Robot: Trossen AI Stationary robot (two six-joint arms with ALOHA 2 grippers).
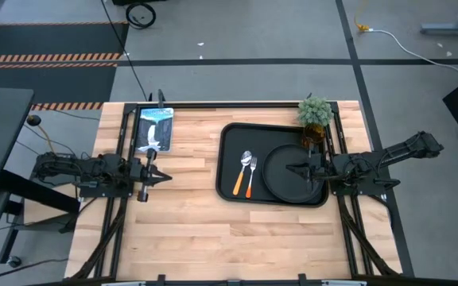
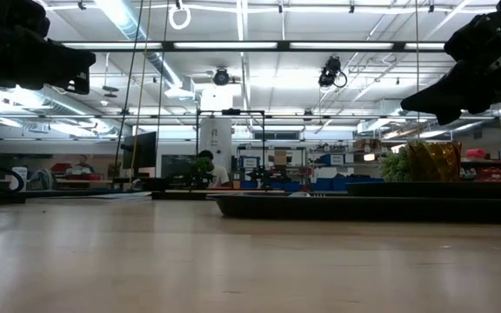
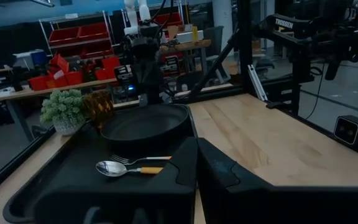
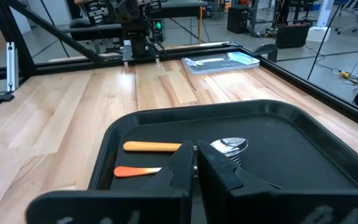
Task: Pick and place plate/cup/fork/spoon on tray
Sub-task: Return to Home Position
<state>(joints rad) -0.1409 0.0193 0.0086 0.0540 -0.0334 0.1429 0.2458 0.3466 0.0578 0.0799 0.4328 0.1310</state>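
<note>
With the plate (image 1: 289,172), fork (image 1: 252,176) and spoon (image 1: 242,172) lying in the tray (image 1: 227,159), the light, slippery, likely fragile cup (image 1: 313,136) stands there too, in the far right corner; both the left gripper (image 1: 163,177) and the right gripper (image 1: 291,168) show fingers together.

bright even overhead light on the table (image 1: 189,214), long ceiling strip lights (image 2: 242,45) glaring in the low view, near tabletop blurry there, left wrist view pretty dim and bluish, faint soft shadows
</note>
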